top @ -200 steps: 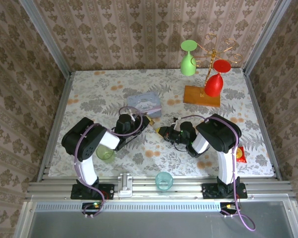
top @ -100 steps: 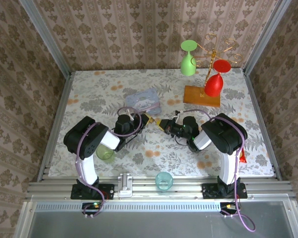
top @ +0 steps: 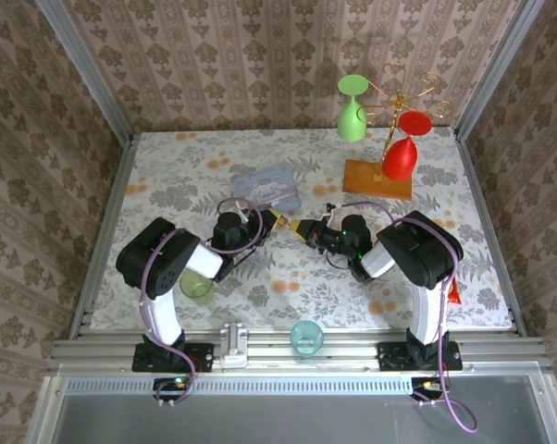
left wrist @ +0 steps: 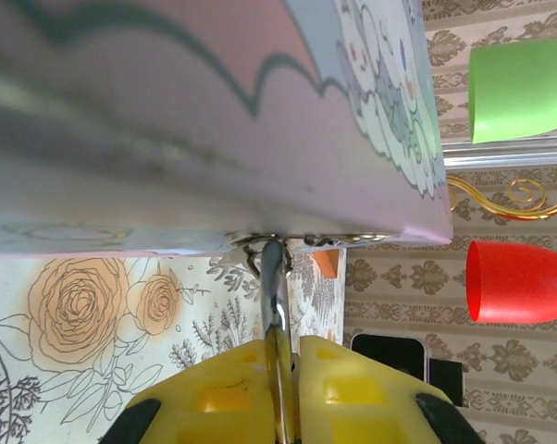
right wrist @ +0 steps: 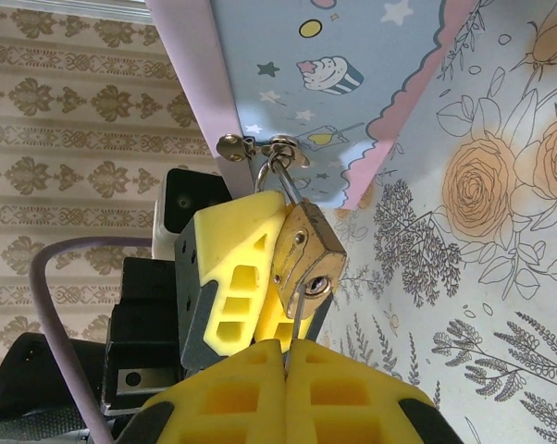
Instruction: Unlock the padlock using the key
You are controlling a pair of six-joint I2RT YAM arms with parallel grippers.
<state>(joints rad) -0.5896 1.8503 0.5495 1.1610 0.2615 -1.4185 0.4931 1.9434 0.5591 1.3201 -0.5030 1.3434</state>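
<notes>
Left arm: Your left arm (top: 158, 264) rises from its base at the lower left of the overhead view. It folds at the elbow and reaches low across the surface (top: 167, 176) toward frame centre. The wrist is turned on its side, so in its own camera the green cup (left wrist: 524, 88) and the red cup (left wrist: 519, 282) lie sideways at the right edge.
Left gripper: Your left gripper (left wrist: 280, 353) has its yellow fingers pressed together, clamped on the padlock. The padlock shows edge-on as a thin metal strip at bottom centre of the left wrist view.
Right arm: Your right arm (top: 413, 250) stands at the lower right of the overhead view with the elbow bent. Its forearm stretches toward frame centre, so the two grippers meet nearly tip to tip.
Right gripper: Your right gripper (right wrist: 286, 351) is closed tight, pinching the key between its fingertips at bottom centre of the right wrist view.
Padlock: The padlock (right wrist: 306, 250) sits mid-frame in the right wrist view. Its shackle is looped through the hasp on the rim of the tin box (right wrist: 352, 83). The brass body is tilted, with a left finger flat against one side and the keyhole end facing your right gripper.
Key: The key (right wrist: 299, 314) is a thin shaft running from the right fingertips up to the keyhole. Its tip is at the hole, but you cannot tell how deep it sits.
Tin box: It is pale blue with cartoon print and lies just above the two grippers in the overhead view.
</notes>
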